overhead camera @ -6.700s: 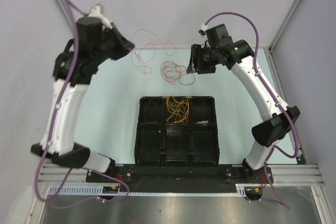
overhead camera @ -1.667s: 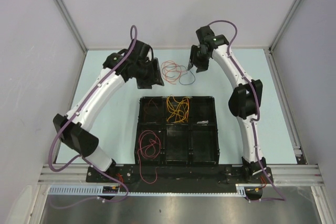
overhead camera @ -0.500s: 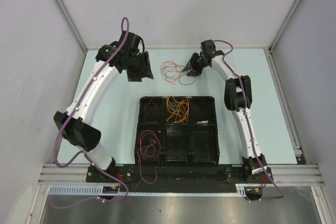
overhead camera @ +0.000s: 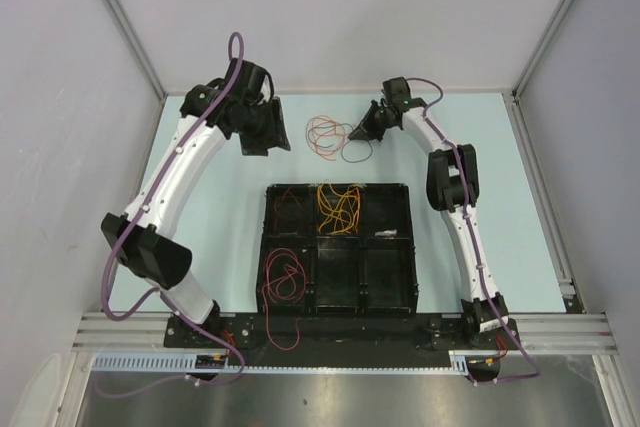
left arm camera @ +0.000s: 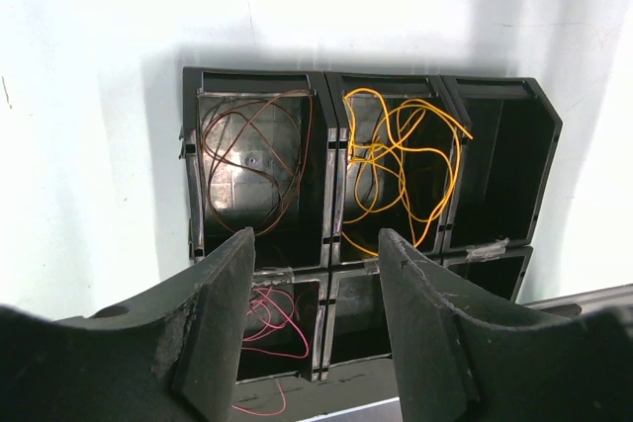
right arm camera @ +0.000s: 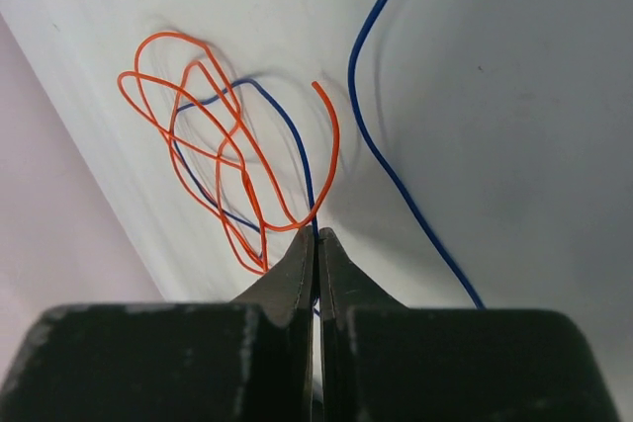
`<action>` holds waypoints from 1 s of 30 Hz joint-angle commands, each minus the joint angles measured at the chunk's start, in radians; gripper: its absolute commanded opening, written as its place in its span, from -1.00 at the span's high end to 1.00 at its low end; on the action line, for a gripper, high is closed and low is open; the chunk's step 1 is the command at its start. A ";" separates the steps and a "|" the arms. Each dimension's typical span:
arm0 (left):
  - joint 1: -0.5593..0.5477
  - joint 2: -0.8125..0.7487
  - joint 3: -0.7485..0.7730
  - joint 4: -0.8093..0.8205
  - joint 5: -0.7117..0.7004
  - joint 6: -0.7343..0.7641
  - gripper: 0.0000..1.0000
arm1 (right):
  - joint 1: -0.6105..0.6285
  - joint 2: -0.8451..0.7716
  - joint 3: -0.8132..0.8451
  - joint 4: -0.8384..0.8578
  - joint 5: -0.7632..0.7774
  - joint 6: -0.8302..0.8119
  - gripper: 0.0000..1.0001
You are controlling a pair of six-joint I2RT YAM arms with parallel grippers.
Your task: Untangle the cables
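On the table at the back lies a tangle of orange cable (overhead camera: 322, 137) (right arm camera: 213, 145) with a dark blue cable (overhead camera: 357, 155) (right arm camera: 396, 175) threaded through it. My right gripper (overhead camera: 357, 133) (right arm camera: 316, 236) sits low at the tangle's right side. It is shut on the dark blue cable, and an orange loop crosses just ahead of its tips. My left gripper (overhead camera: 268, 133) (left arm camera: 316, 244) hangs open to the left of the tangle with nothing between its fingers, and its camera looks down at the tray.
A black six-compartment tray (overhead camera: 412, 247) (left arm camera: 326, 81) stands mid-table. Its back-left cell holds a dark red cable (left arm camera: 252, 160), the back-middle a yellow-orange cable (left arm camera: 396, 165). In the front-left cell lies a crimson cable (overhead camera: 283, 282) that spills over the near edge.
My right gripper has closed its jaws onto the dark blue cable at the tangle's edge. The left arm has come down and its gripper has opened.
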 commanded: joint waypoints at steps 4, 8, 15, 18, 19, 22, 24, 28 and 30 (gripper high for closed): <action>0.006 -0.085 -0.068 0.053 0.013 -0.030 -0.12 | -0.003 -0.184 0.017 0.018 -0.082 -0.049 1.00; 0.007 -0.143 -0.134 0.097 0.035 -0.052 -0.12 | 0.010 -0.308 -0.014 -0.016 -0.093 -0.101 1.00; 0.006 -0.235 -0.284 0.172 0.075 -0.076 -0.12 | 0.078 -0.474 0.034 -0.132 -0.105 -0.173 1.00; 0.004 -0.258 -0.322 0.194 0.084 -0.078 -0.12 | 0.105 -0.535 0.068 -0.175 -0.104 -0.196 1.00; 0.004 -0.267 -0.331 0.199 0.085 -0.075 -0.13 | 0.122 -0.549 0.074 -0.189 -0.101 -0.210 1.00; 0.004 -0.273 -0.356 0.211 0.092 -0.064 -0.12 | 0.153 -0.619 0.079 -0.192 -0.090 -0.228 1.00; 0.006 -0.272 -0.365 0.219 0.101 -0.058 -0.12 | 0.165 -0.668 0.080 -0.192 -0.085 -0.234 1.00; 0.004 -0.269 -0.370 0.229 0.118 -0.047 -0.12 | 0.190 -0.747 0.080 -0.181 -0.076 -0.228 1.00; 0.004 -0.270 -0.376 0.235 0.119 -0.041 -0.12 | 0.196 -0.785 0.079 -0.181 -0.075 -0.220 1.00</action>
